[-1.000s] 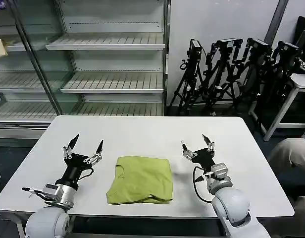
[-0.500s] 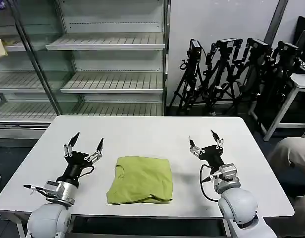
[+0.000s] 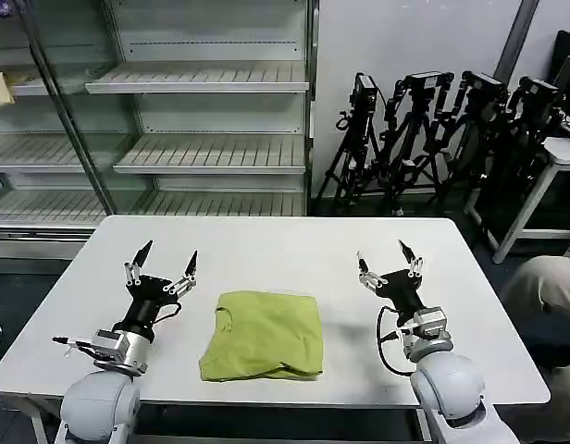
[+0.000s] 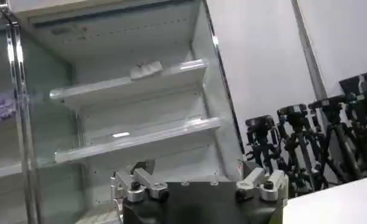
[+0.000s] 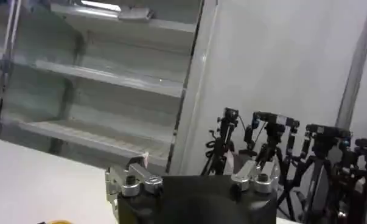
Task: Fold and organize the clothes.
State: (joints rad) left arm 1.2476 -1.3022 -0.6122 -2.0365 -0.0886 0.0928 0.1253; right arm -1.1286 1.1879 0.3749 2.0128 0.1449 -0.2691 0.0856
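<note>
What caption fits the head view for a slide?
Folded green T-shirt on the white table, between the open left gripper and open right gripper.

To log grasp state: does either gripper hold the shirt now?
No. The left gripper and right gripper are open beside the folded T-shirt.

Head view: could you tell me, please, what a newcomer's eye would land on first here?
The lime-green T-shirt, folded into a neat rectangle, lies at the near middle of the white table. The left pincer and right pincer flank it, both raised off the table, open and empty. Behind stand empty shelves and a cluster of black tripods.
</note>
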